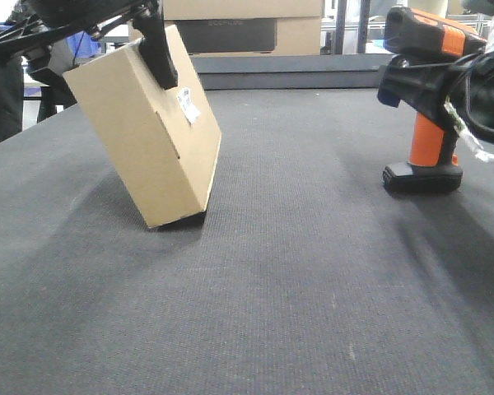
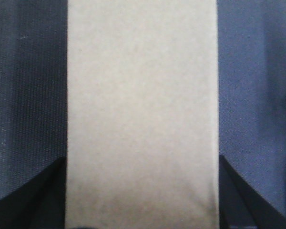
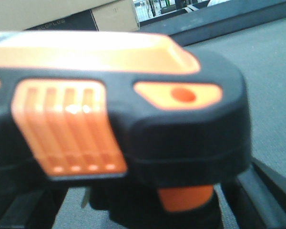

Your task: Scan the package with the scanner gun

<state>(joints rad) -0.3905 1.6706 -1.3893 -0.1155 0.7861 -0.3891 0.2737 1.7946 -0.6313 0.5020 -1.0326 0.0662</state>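
The package (image 1: pixel 144 136), a plain brown box with a white label (image 1: pixel 188 104), leans tilted with its lower corner on the dark mat. My left gripper (image 1: pixel 158 49) holds its top edge. In the left wrist view the package (image 2: pixel 140 109) fills the middle, and both black fingers (image 2: pixel 38 198) press against its sides. The scanner gun (image 1: pixel 432 123), black and orange, stands upright on its foot at the right. My right gripper (image 1: pixel 420 78) straddles its neck. The right wrist view shows the scanner gun (image 3: pixel 133 105) close up between the fingers (image 3: pixel 264 200), whose tips are hidden.
Larger stacked cardboard boxes (image 1: pixel 243 29) with a dark panel stand behind the mat's raised back edge (image 1: pixel 288 70). A white cable (image 1: pixel 477 148) hangs from the right arm beside the scanner. The mat (image 1: pixel 296 280) stretches flat between the package and the scanner.
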